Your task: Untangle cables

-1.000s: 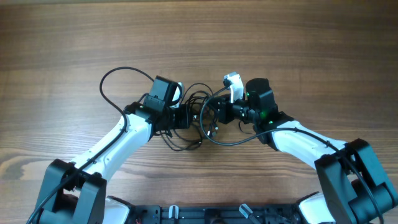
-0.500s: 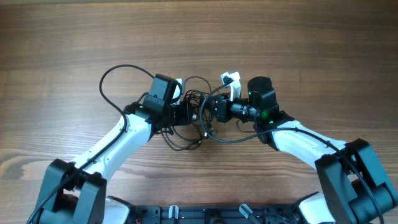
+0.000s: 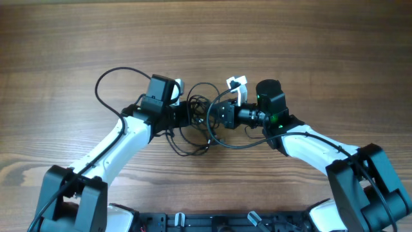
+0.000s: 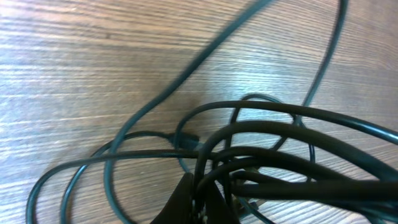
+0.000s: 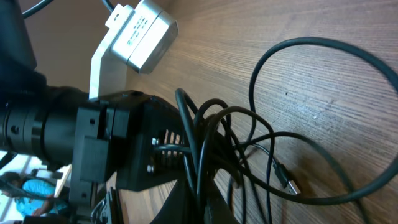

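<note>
overhead: gripping with the left tool (image 3: 190, 115) and the right tool (image 3: 215, 116), both narrowed onto strands, facing nose to nose. seeing the cables (image 3: 201, 121) bunching just between them, equally near either arm, looping out over the table (image 3: 206, 38). likely calling for pulling apart along the left-right line.

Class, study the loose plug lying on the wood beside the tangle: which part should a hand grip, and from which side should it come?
Grip the plug by its body, probably from above, closing across its length: it lies flat on the table, just apart from the knotted cables.
</note>
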Robot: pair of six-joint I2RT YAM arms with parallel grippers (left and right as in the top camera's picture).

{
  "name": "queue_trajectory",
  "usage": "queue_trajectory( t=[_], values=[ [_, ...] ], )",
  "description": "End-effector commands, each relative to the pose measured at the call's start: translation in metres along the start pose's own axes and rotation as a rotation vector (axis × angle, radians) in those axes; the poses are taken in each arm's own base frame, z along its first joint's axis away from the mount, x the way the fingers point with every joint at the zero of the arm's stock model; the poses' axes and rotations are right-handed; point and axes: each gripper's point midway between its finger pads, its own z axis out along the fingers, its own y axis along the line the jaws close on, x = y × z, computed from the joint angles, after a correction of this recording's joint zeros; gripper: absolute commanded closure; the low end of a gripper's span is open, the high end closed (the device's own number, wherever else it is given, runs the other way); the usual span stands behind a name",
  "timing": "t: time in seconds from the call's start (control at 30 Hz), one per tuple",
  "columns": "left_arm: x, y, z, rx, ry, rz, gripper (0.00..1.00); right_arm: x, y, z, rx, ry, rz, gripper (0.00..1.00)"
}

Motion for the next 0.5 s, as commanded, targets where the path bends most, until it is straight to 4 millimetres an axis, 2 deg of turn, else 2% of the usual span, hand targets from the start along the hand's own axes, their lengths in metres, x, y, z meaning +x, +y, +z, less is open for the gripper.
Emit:
queue_trajectory(
  t=[0.0,0.07,0.13,0.2,0.27,0.33,0.4,0.47],
  values=[
    [-0.004,0.017,-0.006,-0.032,-0.006,-0.036,0.96,0.0,-0.001,-0.002,0.029,0.002,0.009,0.76],
    [-0.003,0.022,-0.007,-0.04,0.0,-0.029,0.96,0.007,-0.025,-0.004,0.15,0.004,0.043,0.72],
    [-0.003,0.025,-0.008,-0.045,0.002,-0.035,0.96,0.016,-0.057,-0.012,0.323,0.011,0.054,0.72],
    [-0.003,0.025,-0.008,-0.047,0.004,-0.037,0.96,0.027,-0.094,-0.029,0.547,0.015,0.09,0.72],
    [-0.003,0.025,-0.008,-0.046,0.004,-0.037,0.96,0.035,-0.115,-0.045,0.689,0.022,0.107,0.68],
    [-0.002,0.024,-0.008,-0.04,0.007,-0.037,0.96,0.036,-0.118,-0.047,0.706,0.027,0.107,0.58],
    [-0.001,0.02,-0.008,-0.017,0.014,-0.036,0.96,0.034,-0.114,-0.044,0.681,0.026,0.094,0.56],
    [0.0,0.014,-0.008,0.02,0.025,-0.032,0.96,0.031,-0.1,-0.033,0.582,0.056,0.001,0.56]
  ],
)
